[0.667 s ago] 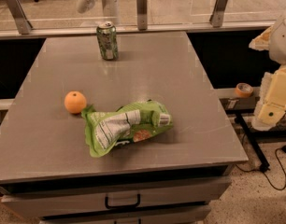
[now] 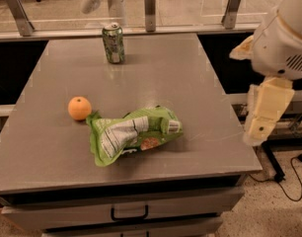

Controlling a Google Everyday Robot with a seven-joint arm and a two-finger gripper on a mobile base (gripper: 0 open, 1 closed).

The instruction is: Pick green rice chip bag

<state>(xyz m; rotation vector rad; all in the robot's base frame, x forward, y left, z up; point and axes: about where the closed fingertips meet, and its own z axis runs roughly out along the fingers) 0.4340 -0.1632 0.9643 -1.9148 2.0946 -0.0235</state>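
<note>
Crumpled lime-green foil rice chip bag [image 2: 133, 135]: near front edge, centre. White two-finger gripper [image 2: 102, 6]: beyond right edge, spread, empty.

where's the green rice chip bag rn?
Camera view: the green rice chip bag lies front-centre on the table, just right of the orange; the gripper hangs beyond the table's right edge.

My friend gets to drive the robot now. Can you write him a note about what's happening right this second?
Claw: hanging past the right edge of the table, not touching anything on it.
Green rice chip bag: lying crumpled on the table, near the front.
Nearby: orange close by the bag's left corner; can standing at the back.
Done: nothing, the bag is not picked up.
Left: bring the claw over the bag, grab it, lift it.
</note>
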